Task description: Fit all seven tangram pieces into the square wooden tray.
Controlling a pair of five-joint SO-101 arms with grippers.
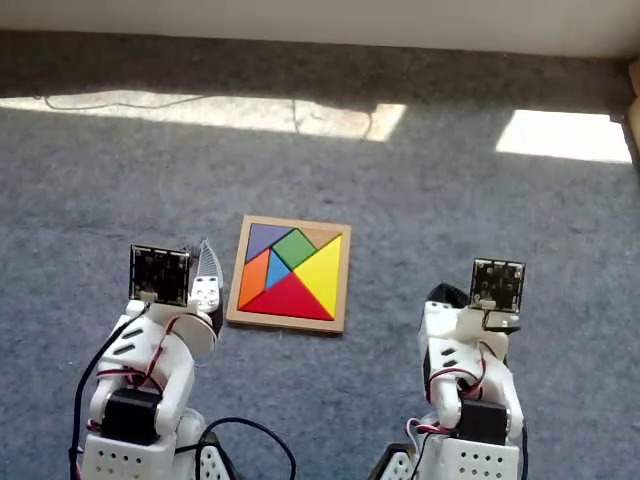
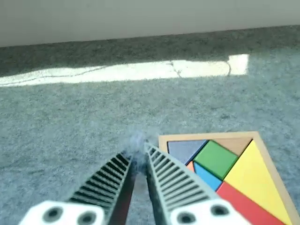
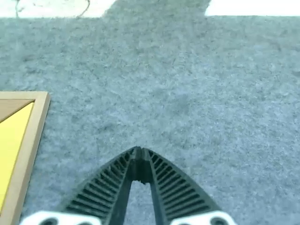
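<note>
Jaws on the left gripper (image 1: pixel 206 252) look closed on nothing in the high view. Their tips lie on the grey carpet (image 1: pixel 420 190) just beside the left rim of the square wooden tray (image 1: pixel 232 290). The tray sits between the two arms, much nearer the left one, while the right arm (image 1: pixel 465 370) stands well apart from its far rim. Inside it, the purple piece (image 1: pixel 264 240), green piece (image 1: pixel 295 248), yellow piece (image 1: pixel 322 270), orange piece (image 1: pixel 254 280), blue piece (image 1: pixel 275 268) and red piece (image 1: pixel 288 299) lie packed edge to edge. A tan triangle (image 1: pixel 326 236) fills the last corner, and whether it is a seventh piece or bare wood cannot be told. In the left wrist view, the left gripper (image 2: pixel 139 152) has its jaws together and empty, and the tray (image 2: pixel 206 136) starts almost at their tips, on the side toward the other arm. The purple piece (image 2: pixel 185 150) and green piece (image 2: pixel 215 158) are closest. In the right wrist view, the right gripper (image 3: pixel 139 152) also has its jaws together, over bare carpet. The tray (image 3: pixel 40 122) is off to one side with the yellow piece (image 3: pixel 11 136) along its rim. No loose piece lies on the carpet, so the fitting looks finished or nearly so. Any last nudge would likely fall to the left arm, reaching sideways across the near rim.
</note>
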